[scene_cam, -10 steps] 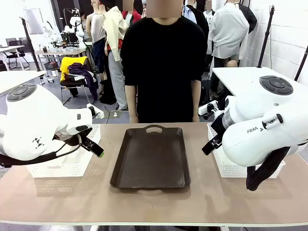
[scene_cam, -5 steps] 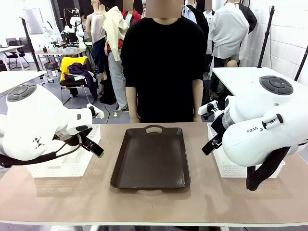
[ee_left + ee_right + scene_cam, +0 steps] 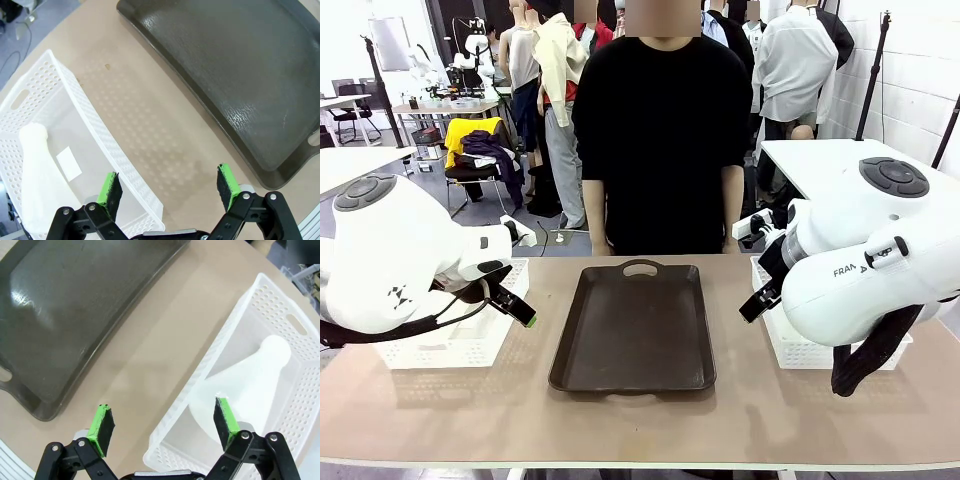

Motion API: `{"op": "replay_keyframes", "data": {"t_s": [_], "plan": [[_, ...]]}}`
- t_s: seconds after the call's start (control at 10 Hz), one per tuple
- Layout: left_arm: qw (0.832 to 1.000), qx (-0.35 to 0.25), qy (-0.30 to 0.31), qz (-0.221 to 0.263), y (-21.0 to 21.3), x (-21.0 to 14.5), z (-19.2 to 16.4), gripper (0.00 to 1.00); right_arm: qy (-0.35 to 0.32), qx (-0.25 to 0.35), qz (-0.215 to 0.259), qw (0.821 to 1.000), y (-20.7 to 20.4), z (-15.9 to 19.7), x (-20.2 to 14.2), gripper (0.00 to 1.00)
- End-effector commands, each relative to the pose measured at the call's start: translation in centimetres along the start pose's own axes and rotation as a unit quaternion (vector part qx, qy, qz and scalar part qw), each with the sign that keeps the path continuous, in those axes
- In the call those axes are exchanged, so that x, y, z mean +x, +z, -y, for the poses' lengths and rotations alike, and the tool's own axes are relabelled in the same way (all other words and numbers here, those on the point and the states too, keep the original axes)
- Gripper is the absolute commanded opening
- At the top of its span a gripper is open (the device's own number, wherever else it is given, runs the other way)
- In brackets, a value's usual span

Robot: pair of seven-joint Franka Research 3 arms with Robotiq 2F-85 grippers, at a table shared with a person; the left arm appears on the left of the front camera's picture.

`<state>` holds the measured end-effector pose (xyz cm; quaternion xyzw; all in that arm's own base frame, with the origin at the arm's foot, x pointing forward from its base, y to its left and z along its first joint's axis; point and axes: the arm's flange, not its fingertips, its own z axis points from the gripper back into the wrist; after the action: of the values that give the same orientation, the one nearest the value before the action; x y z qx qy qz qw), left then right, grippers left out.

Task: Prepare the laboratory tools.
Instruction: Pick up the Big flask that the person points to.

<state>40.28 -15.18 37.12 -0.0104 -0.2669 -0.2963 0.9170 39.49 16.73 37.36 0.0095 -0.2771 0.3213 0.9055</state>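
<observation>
Frosted white, the left flask lies in the left basket, left of the brown tray. The right flask lies in the right basket, right of the tray. Both seem tipped on their sides, though the mesh blurs this. The left pincer and right pincer hang released and empty over each basket's tray-side wall. Each should move away from the tray, clear that wall, then close on a neck. A person stands beyond the tray, across the tabletop.
</observation>
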Motion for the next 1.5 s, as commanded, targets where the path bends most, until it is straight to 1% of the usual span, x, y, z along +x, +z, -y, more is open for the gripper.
{"op": "replay_keyframes", "data": {"t_s": [0.0,0.1,0.2,0.3,0.4,0.5,0.6,0.7,0.8,0.9,1.0,1.1,1.2,1.3,1.4], "plan": [[1.0,0.0,0.002,0.006,1.5,0.4,-0.3,1.0,-0.013,0.009,0.016,1.0,2.1,0.9,0.1,1.0],[1.0,0.005,0.005,0.013,3.0,0.7,-0.8,1.0,-0.019,0.02,0.022,0.999,3.9,1.8,0.3,1.0],[1.0,0.002,0.007,0.023,4.4,1.0,-1.4,1.0,-0.03,0.044,0.036,0.998,5.6,2.8,0.7,1.0],[0.999,-0.012,0.026,0.032,5.7,1.0,-1.9,1.0,-0.045,0.068,0.051,0.995,7.3,3.9,0.6,1.0],[0.997,-0.04,0.05,0.039,7.2,0.9,-2.8,1.0,-0.066,0.09,0.063,0.992,8.8,5.3,0.4,1.0],[0.99,-0.107,0.076,0.047,8.7,0.6,-4.4,1.0,-0.101,0.128,0.063,0.985,10.0,7.5,0.0,1.0],[0.981,-0.147,0.102,0.072,10.0,0.0,-6.6,1.0,-0.119,0.191,0.054,0.973,11.1,9.6,-0.8,1.0],[0.967,-0.204,0.123,0.095,10.9,-0.6,-8.3,1.0,-0.139,0.241,0.066,0.958,11.7,11.3,-1.6,1.0],[0.951,-0.251,0.142,0.111,11.6,-1.5,-10.0,1.0,-0.165,0.279,0.076,0.943,11.6,13.0,-2.1,1.0],[0.933,-0.29,0.175,0.123,11.7,-2.6,-11.9,1.0,-0.185,0.31,0.075,0.93,11.0,14.4,-2.7,1.0],[0.911,-0.334,0.201,0.136,11.9,-4.1,-13.1,1.0,-0.2,0.327,0.068,0.921,10.7,15.2,-3.8,1.0],[0.889,-0.371,0.218,0.156,11.1,-5.0,-14.6,1.0,-0.207,0.341,0.073,0.914,10.0,16.5,-4.3,1.0],[0.872,-0.397,0.241,0.154,11.2,-6.1,-15.1,1.0,-0.224,0.354,0.072,0.905,9.5,16.5,-5.1,1.0],[0.862,-0.412,0.256,0.147,10.8,-7.0,-15.8,1.0,-0.238,0.353,0.07,0.902,9.0,16.9,-5.5,1.0],[0.857,-0.415,0.274,0.135,10.4,-7.8,-16.5,1.0,-0.248,0.36,0.068,0.897,8.4,17.1,-6.0,1.0]]}}
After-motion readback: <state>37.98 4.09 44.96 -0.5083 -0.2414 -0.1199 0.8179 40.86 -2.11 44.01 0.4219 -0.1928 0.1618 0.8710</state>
